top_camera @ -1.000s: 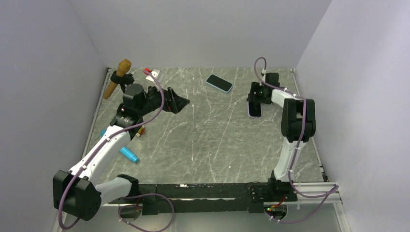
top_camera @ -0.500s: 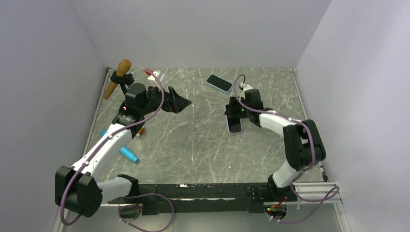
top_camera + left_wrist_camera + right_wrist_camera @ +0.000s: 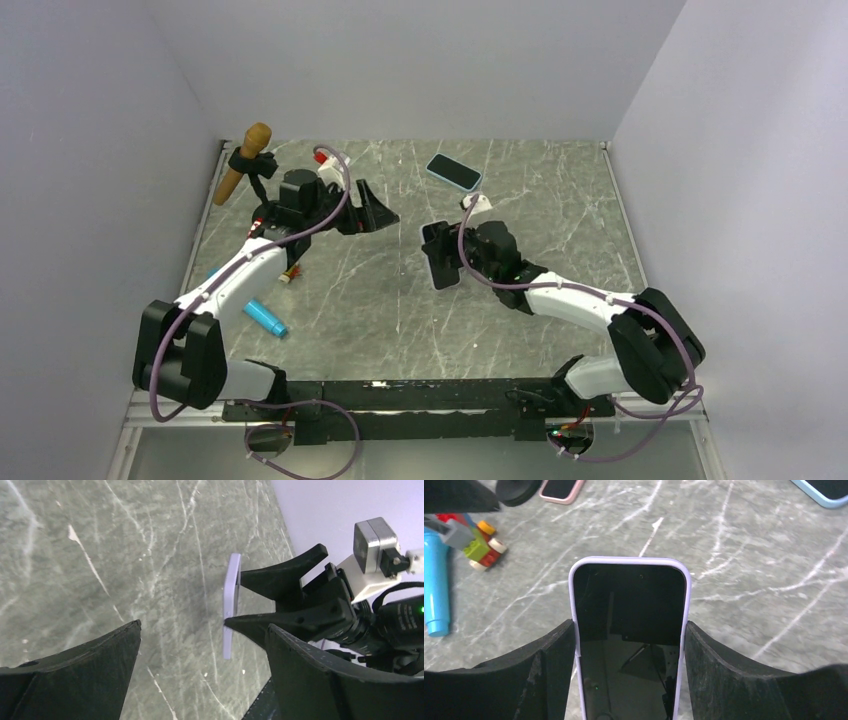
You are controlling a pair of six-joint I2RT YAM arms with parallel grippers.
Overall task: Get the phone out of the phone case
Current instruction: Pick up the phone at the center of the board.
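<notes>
A grey marbled table (image 3: 400,300) sits boxed in by pale walls, with small items scattered along its left and far sides. Over the middle of it, the right gripper (image 3: 629,630) is clamped on the phone (image 3: 629,600). Its two fingers press the long sides of the lilac case (image 3: 628,560), so the dark screen faces its own camera and the top end juts out free past the fingertips. The phone appears lifted clear of the surface and turned toward the other arm, a hold that looks meant to offer the free end across.

The left gripper (image 3: 202,627) hangs opposite, near but apart, with its jaws spread wide and nothing in them. From its camera the phone shows edge-on, which suggests it is lining up to take an edge or corner of the case. The phone sits fully in the case, so the separating is not yet done. Squeezing the case sides may pinch the phone in place, so a corner probably has to be peeled.

A second phone in a blue case (image 3: 454,172), a blue marker (image 3: 267,318) and some toy bricks (image 3: 481,547) lie well away and play no part
</notes>
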